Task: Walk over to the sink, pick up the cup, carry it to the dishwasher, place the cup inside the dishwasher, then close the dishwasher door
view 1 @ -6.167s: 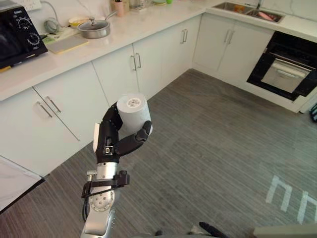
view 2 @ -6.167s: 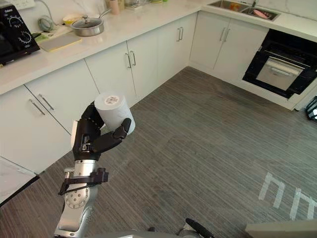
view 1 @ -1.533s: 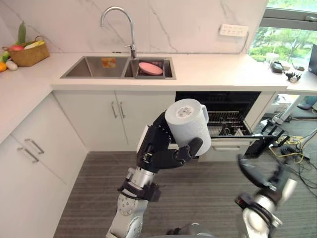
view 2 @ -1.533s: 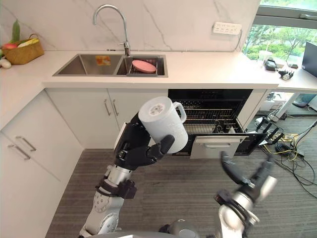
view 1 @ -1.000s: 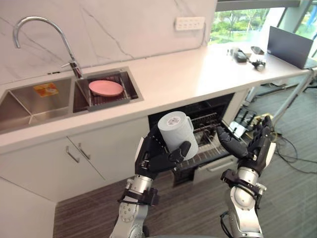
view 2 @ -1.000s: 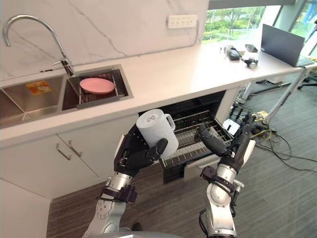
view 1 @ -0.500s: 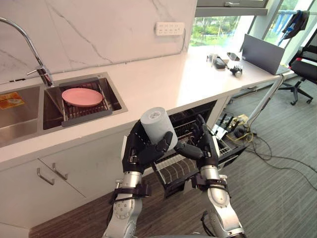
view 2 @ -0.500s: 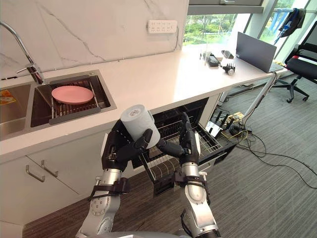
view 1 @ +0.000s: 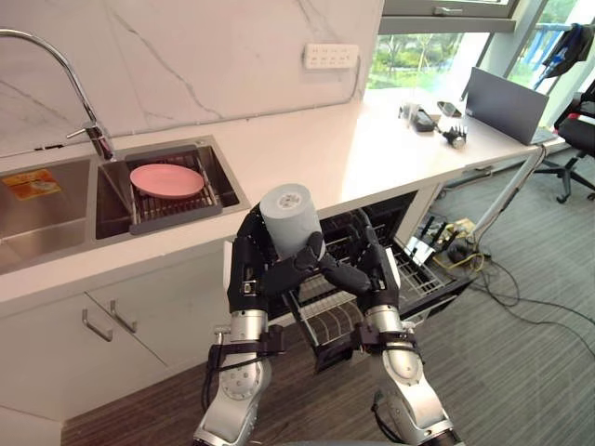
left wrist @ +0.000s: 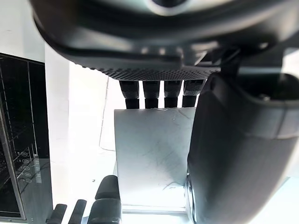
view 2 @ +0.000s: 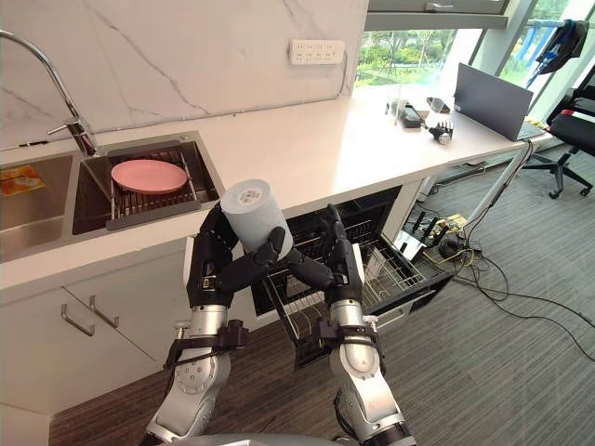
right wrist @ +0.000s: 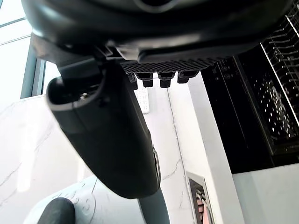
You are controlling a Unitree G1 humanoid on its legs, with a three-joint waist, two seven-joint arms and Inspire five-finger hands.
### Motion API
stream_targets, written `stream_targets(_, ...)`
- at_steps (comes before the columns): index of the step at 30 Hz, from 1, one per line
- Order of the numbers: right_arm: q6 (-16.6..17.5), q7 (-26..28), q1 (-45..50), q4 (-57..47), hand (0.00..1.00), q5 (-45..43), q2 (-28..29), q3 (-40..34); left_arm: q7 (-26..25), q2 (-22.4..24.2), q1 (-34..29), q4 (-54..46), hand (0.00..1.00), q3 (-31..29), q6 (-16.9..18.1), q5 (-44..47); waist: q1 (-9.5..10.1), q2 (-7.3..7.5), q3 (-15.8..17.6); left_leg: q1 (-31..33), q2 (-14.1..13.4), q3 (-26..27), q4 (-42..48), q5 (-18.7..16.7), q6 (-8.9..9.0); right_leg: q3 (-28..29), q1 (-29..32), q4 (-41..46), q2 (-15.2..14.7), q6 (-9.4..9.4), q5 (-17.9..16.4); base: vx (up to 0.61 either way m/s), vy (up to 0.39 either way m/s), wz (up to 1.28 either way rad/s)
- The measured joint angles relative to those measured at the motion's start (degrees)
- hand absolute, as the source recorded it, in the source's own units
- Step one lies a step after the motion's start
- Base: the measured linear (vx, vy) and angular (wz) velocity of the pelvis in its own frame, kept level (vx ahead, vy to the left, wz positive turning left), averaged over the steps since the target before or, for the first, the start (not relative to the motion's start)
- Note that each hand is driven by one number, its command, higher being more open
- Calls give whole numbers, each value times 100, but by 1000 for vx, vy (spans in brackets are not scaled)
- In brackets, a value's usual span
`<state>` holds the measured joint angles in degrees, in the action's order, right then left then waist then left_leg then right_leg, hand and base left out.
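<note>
Grey cup (view 1: pixel 289 223) in left hand (view 1: pixel 249 276), fingers and thumb curled round it, long axis near upright | rack (view 2: pixel 389 268) of open dishwasher lies below and beyond cup | right hand (view 1: pixel 376 270) just beside, fingers straight, empty | lowering likely falls to left.

centre frame, the cup (view 1: pixel 290 216) sits in the left hand (view 1: pixel 253 269), with the right hand (view 1: pixel 376 269) just right of it, before the open dishwasher (view 1: pixel 423 276) under the counter (view 1: pixel 316 153). upper left, a plate (view 1: pixel 167 179) lies in the sink (view 1: pixel 46 223); upper right, a laptop (view 1: pixel 505 93).
</note>
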<state>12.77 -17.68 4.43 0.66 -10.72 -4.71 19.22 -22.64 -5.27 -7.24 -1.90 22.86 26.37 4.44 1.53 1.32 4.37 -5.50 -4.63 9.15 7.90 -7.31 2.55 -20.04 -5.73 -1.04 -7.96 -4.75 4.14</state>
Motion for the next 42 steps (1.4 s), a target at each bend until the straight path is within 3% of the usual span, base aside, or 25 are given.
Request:
stream_targets(6,-498,-379,-2,-25,100,423,45,-113,-184,-26,-67,72,0,-7,-199,-146,-54,-42,14,-14,57,-5,-63,10,-14,-8,-47,-103,-3,-19,40,0,0,0)
stream_targets(12,-551,-513,-5,-68,100,423,195,-455,-671,-27,-55,70,0,-317,-499,-971,-106,-103,15,-58,79,-5,-114,25,-28,-9,-72,-118,-14,-24,43,0,0,0)
stream_targets(17,-383,-405,-39,-114,100,421,212,-718,-980,-27,-53,70,0,-697,-802,-1361,-117,-156,-10,-78,89,-5,-169,53,-31,-9,-72,-125,-16,-24,43,-6,0,0)
stream_targets(25,0,406,-118,-117,100,237,212,-571,-931,-1,-11,72,0,-711,-890,-1929,-116,-238,-61,-123,109,-31,-275,99,-29,-43,-122,-210,-11,-28,60,-4,0,1)
stream_targets(33,187,1619,-282,-113,100,-836,196,220,-794,-4,39,207,0,-312,-885,-2255,-92,-248,-72,-164,135,-94,-398,183,-35,-114,-155,-255,-19,-32,64,-6,4,5)
stream_targets(42,209,2041,-197,88,100,-1449,61,172,-687,-70,35,213,0,-268,-846,-2318,-96,-349,-265,-201,150,-147,-623,343,-27,-194,-159,-325,-10,-16,104,-26,0,4)
